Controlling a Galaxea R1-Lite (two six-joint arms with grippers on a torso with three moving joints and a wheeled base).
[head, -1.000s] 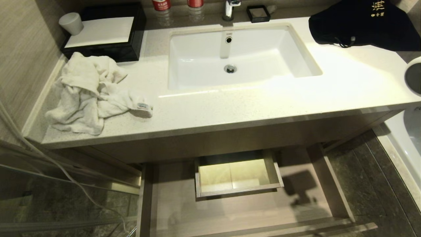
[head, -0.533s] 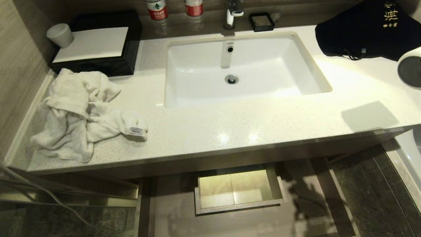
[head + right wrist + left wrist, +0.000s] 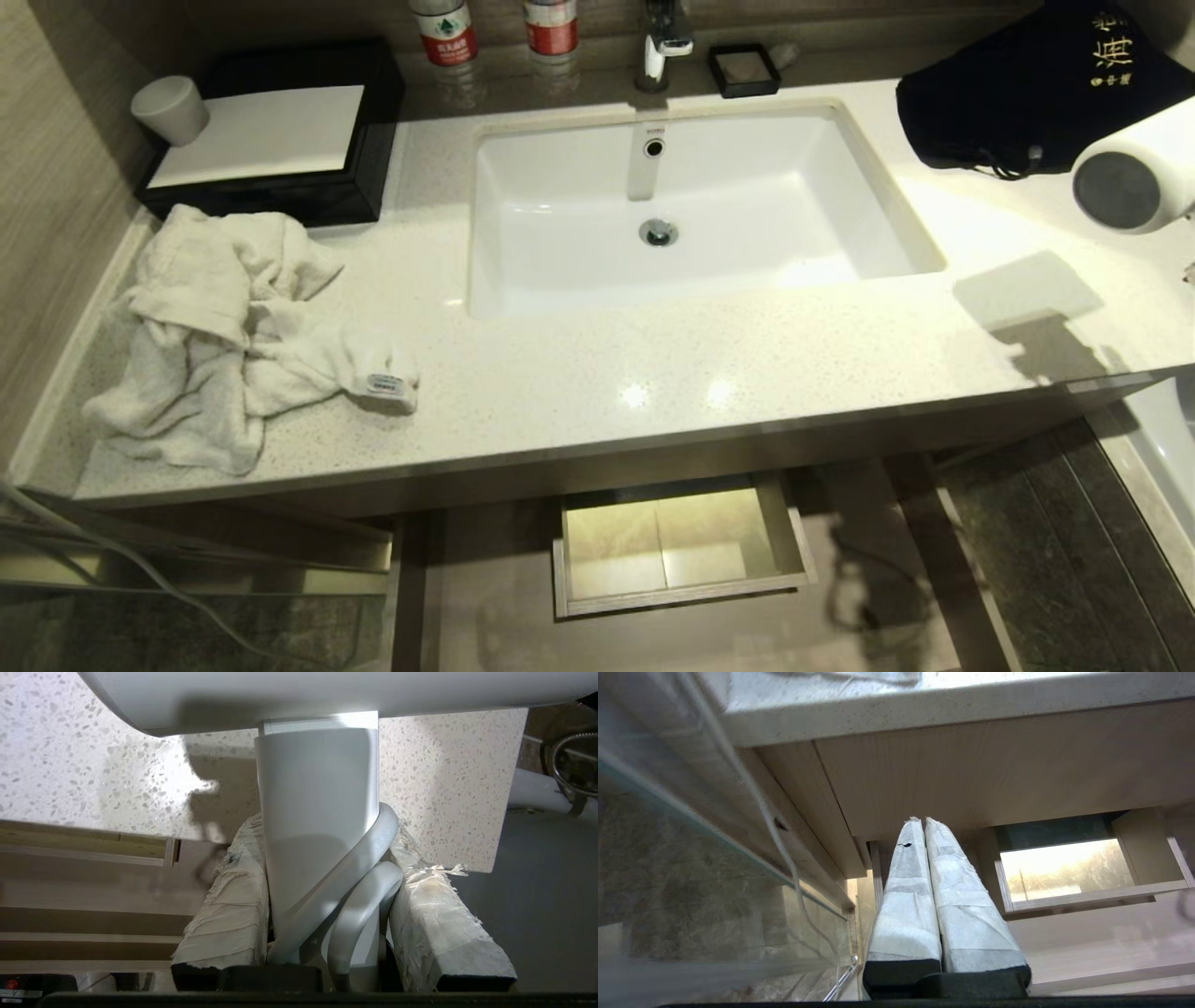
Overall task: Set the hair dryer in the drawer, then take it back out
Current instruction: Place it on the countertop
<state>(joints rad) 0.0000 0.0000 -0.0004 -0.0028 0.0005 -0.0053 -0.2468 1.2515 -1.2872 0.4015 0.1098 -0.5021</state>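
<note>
The hair dryer [image 3: 1134,173] is off the drawer and up at countertop height, showing at the right edge of the head view with its grey round end facing the camera. A second ago only a sliver of that barrel showed at the frame's edge; now most of it is in view and its shadow lies across the speckled countertop [image 3: 653,373]. The whole scene has also slid down in the picture, so the camera has come lower with the robot, and the drawer [image 3: 485,597] now sits lower in view, pulled out, with nothing showing in the part visible around its boxed cut-out [image 3: 677,546].

In the right wrist view the right gripper [image 3: 327,914] has its padded jaws clamped on the dryer's slim handle, with a loop of the white cord [image 3: 364,891] pinched in beside it. The left gripper [image 3: 924,826] hangs low beside the cabinet with its fingers pressed together, idle.

Judging by this, the dryer is on the take-out leg, and what remains is setting it down on the counter.
</note>
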